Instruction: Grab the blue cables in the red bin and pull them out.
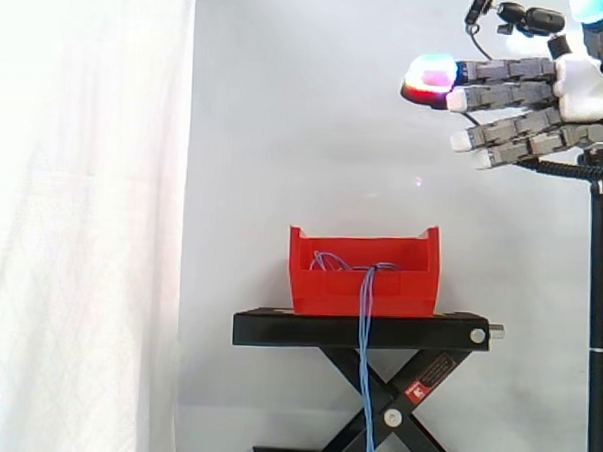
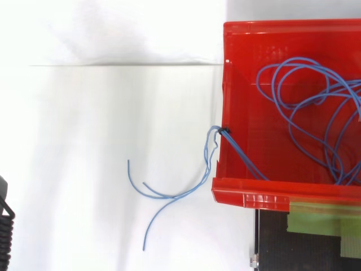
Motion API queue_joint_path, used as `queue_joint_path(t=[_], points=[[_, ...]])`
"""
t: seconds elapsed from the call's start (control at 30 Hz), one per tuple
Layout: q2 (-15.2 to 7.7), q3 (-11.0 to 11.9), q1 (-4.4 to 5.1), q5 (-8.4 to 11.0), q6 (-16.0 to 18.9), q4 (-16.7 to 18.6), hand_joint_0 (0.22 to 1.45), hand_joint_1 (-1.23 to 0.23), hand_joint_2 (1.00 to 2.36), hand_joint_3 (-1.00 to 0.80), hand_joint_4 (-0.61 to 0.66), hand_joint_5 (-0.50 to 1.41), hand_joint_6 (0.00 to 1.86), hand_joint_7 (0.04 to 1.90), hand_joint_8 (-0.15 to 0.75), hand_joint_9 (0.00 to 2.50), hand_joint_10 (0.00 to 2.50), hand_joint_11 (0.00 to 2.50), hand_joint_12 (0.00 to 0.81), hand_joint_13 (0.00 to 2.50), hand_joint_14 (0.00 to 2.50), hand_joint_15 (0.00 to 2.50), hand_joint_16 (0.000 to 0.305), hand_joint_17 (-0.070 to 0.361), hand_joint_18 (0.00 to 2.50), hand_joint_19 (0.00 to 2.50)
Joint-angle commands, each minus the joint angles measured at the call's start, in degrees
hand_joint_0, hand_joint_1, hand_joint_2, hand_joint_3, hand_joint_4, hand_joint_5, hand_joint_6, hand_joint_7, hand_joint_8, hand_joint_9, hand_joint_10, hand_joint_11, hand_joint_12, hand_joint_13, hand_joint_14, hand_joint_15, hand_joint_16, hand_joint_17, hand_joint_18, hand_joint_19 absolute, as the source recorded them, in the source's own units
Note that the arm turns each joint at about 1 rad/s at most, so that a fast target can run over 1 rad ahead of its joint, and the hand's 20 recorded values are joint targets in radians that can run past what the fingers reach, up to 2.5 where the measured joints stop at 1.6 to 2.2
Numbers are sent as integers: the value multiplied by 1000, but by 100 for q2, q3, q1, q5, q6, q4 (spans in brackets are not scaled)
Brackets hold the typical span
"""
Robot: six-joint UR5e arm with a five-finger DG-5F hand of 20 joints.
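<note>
Hanging vertically off red bin (image 1: pixel 329 292), blue cables (image 1: pixel 363 369); robot hand (image 1: pixel 580 90) outstretched, empty

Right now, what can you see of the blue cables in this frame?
The blue cables are several thin, flexible strands. Most lie in loose, overlapping loops on the floor of the red bin. A bunch crosses one bin wall, seemingly gathered there by a small dark tie, and hangs down in front of the black stand, ending in separate loose ends. The hand is open, high above them and apart.
</note>
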Motion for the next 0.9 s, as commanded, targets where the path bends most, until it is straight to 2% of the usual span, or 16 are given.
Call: queue_joint_path(t=[0.0,0.33,0.5,0.7,0.87], points=[[-4,0,3,-4,-41,48,627,-816,1000,-1000,92,196,4,106,129,320,0,0,319,175,0,0,41,93,0,0],[-21,-9,91,-12,-85,162,629,-814,1000,-1000,95,199,4,111,138,327,0,0,320,180,0,0,41,93,3,0],[-21,-9,109,-12,-67,277,628,-814,1000,-1000,96,200,4,114,138,330,0,0,321,185,0,0,42,94,5,0],[-21,0,109,-56,-67,277,628,-813,1000,-1000,97,202,4,114,141,334,0,0,322,187,0,0,42,94,8,0],[-21,-9,144,-56,-85,277,629,-812,1000,-1000,97,203,4,114,141,336,0,0,322,187,1,0,42,94,11,0]])
